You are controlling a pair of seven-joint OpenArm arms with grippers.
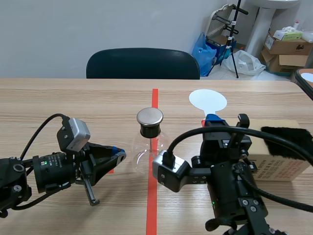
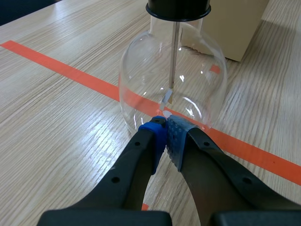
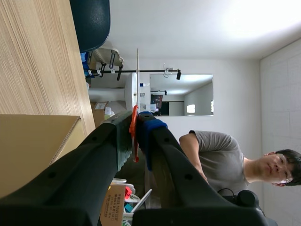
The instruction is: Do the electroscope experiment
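Glass flask (image 1: pixel 149 152) stands on the table (image 1: pixel 73 103), metal cap (image 1: pixel 149 116) on top. Left end effector (image 2: pixel 165 127) is closed on nothing, pads meeting just beside the flask. Right end effector (image 1: pixel 211 119) clamps the white paddle (image 1: pixel 208 101). Judgement: bring the paddle face to the cap slowly, without knocking the flask.
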